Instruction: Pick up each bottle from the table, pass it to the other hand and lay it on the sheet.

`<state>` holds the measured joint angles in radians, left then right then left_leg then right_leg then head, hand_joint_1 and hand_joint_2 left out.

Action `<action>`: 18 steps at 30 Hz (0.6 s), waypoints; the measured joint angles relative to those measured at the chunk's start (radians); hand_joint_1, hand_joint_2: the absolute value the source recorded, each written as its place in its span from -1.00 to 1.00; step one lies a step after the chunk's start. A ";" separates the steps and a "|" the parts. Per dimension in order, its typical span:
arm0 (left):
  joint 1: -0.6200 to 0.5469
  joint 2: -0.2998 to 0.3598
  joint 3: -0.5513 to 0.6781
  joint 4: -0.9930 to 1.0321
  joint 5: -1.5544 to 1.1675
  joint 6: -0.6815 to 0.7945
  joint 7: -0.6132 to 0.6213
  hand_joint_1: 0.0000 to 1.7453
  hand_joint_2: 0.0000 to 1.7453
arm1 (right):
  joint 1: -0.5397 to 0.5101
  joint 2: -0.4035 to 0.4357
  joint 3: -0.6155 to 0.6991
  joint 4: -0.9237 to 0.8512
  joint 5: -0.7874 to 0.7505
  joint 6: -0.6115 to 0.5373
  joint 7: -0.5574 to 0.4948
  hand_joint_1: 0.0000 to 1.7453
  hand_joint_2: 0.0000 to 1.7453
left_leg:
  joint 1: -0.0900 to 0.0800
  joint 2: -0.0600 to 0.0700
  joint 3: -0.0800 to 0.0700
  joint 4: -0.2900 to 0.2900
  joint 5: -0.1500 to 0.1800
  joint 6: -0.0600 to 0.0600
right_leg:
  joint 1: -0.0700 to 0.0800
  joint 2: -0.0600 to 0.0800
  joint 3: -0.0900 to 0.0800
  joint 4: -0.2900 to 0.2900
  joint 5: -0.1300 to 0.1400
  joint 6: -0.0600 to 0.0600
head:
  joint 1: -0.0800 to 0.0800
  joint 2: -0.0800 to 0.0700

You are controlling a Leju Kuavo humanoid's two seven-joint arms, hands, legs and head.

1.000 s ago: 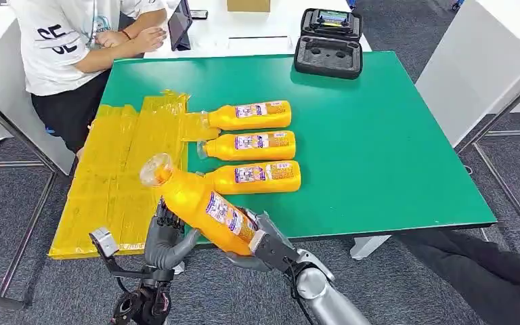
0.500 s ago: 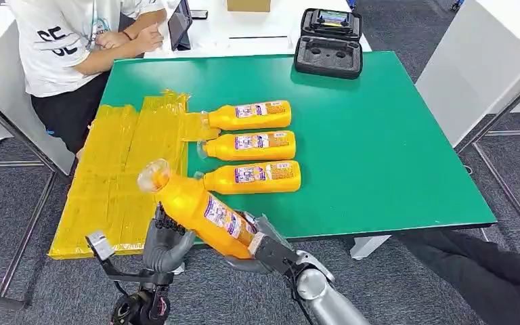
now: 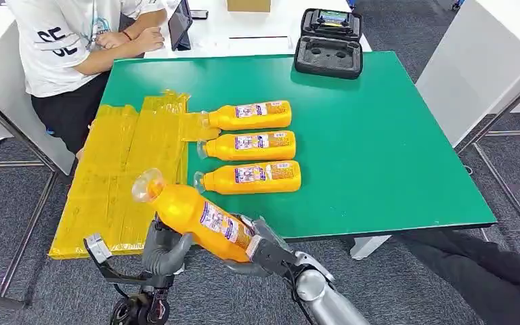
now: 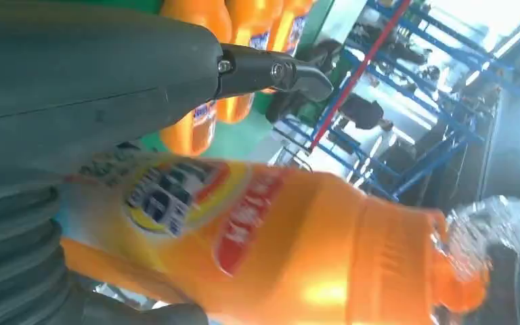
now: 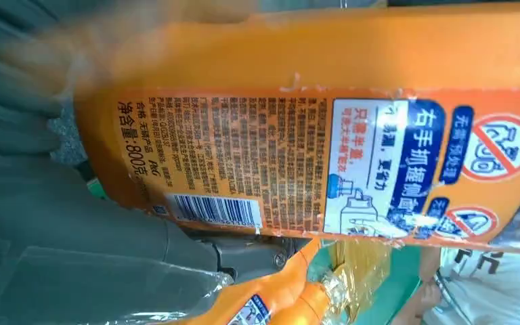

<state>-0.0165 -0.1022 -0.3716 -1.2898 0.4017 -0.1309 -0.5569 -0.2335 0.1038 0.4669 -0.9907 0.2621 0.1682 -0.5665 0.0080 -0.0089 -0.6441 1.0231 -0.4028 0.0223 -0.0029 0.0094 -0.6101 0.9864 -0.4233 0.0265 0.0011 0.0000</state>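
Both hands meet low in the frame's middle: the right hand [image 3: 261, 245] grips the smooth orange plastic bottle [image 3: 196, 214] by its base, the left hand [image 3: 164, 245] cups underneath, probably heavy and slippery, best held round its body.

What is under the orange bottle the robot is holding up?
Under the held bottle are both robot hands: the left hand beneath its middle, the right hand at its base. Below them is grey floor. The bottle covers most of their fingers.
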 measured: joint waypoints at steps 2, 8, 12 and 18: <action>0.001 0.000 -0.007 -0.003 0.001 -0.012 0.005 -1.00 1.00 | 0.000 0.000 0.000 0.003 0.004 0.000 0.001 1.00 1.00 | 0.000 0.000 0.000 0.000 0.000 0.000 | 0.000 0.000 0.000 0.000 0.000 0.000 | 0.000 0.000; -0.001 0.000 -0.024 -0.006 -0.013 -0.027 0.006 -1.00 1.00 | 0.002 0.000 0.000 0.009 0.006 -0.004 0.013 1.00 1.00 | 0.000 0.000 0.000 0.000 0.000 0.000 | 0.000 0.000 0.000 0.000 0.000 0.000 | 0.000 0.000; -0.004 0.000 -0.037 -0.011 -0.017 -0.036 0.000 -1.00 1.00 | 0.008 -0.003 0.000 0.011 -0.002 -0.009 0.017 1.00 1.00 | 0.000 0.000 0.000 0.000 0.000 0.000 | 0.000 0.000 0.000 0.000 0.000 0.000 | 0.000 0.000; -0.003 0.000 -0.038 -0.021 -0.023 -0.036 -0.005 -1.00 1.00 | 0.012 -0.004 0.000 0.011 -0.012 -0.011 0.015 1.00 1.00 | 0.000 0.000 0.000 0.000 0.000 0.000 | 0.000 0.000 0.000 0.000 0.000 0.000 | 0.000 0.000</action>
<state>-0.0199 -0.1022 -0.4097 -1.3111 0.3788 -0.1671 -0.5623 -0.2215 0.0996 0.4665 -0.9800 0.2503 0.1575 -0.5512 0.0080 -0.0087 -0.6440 1.0231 -0.4028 0.0223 -0.0029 0.0094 -0.6103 0.9864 -0.4233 0.0265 0.0015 0.0000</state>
